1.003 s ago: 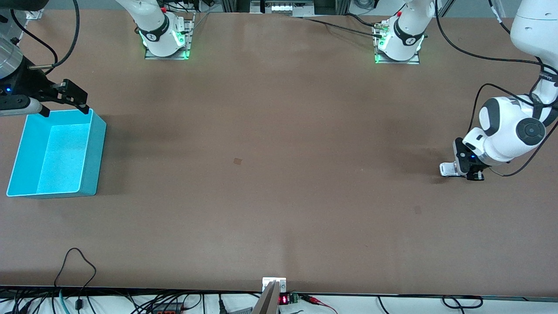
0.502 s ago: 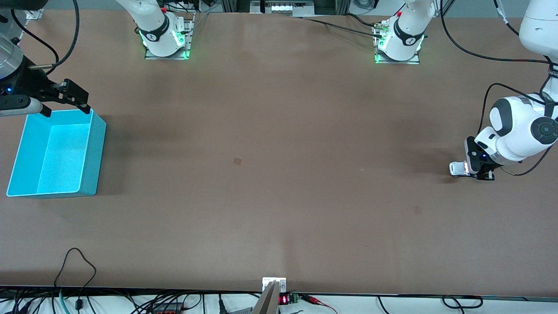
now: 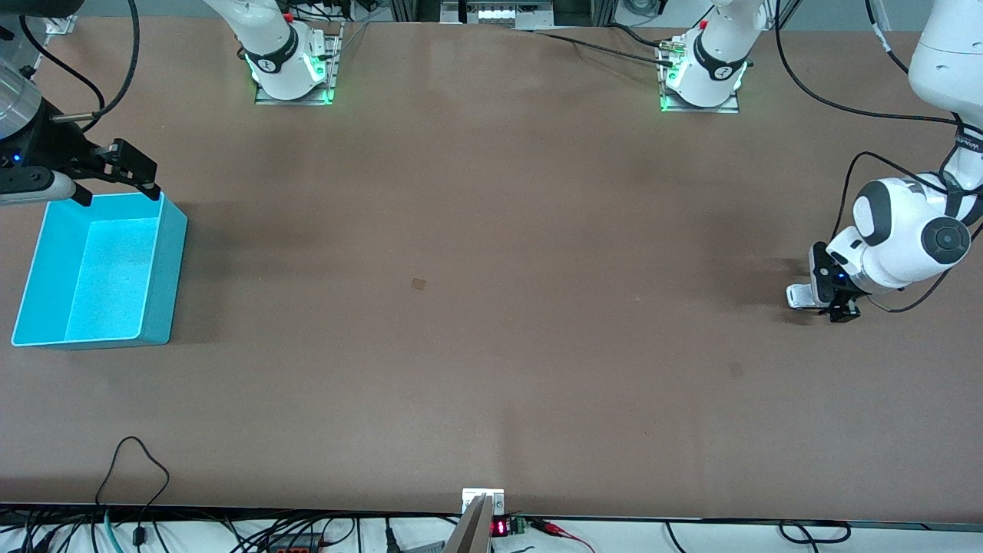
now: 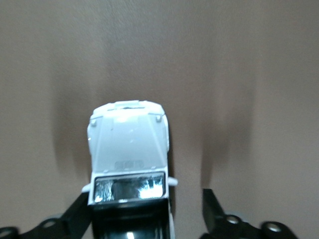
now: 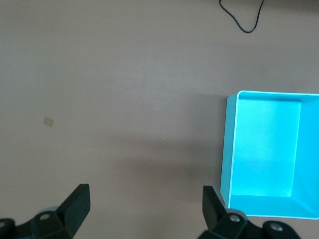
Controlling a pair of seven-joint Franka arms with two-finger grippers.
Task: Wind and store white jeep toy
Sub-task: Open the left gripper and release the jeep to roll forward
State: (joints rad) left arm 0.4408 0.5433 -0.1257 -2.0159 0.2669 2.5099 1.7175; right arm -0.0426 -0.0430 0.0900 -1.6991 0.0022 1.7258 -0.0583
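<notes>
- Left gripper (image 3: 823,306): the fingers (image 4: 79,214) straddle the white jeep toy (image 3: 799,296). In the left wrist view one finger lies against one side of the body and the other (image 4: 212,206) stands apart from the toy, so the jaws are open and not clamped.
- White jeep toy (image 4: 128,159): it sits with its wheels on the table (image 3: 491,307), near the edge at the left arm's end, about midway between the base edge and the camera edge.
- Change: over the last second the left gripper and toy shifted toward the left arm's end edge, then came partway back. Judged from this, the toy has been rolled back and forth on the surface to wind its spring; the left gripper is opening to let it go and storing is not yet done.
- Right gripper (image 3: 115,175): the fingers are spread wide and hold nothing. It hovers high above the table beside the turquoise bin (image 3: 170,230) that lies toward the base edge; this arm waits and has not moved.
- Turquoise bin (image 5: 229,149): it stands near the edge at the right arm's end of the table, well apart from the toy. Its interior is empty in both views.
</notes>
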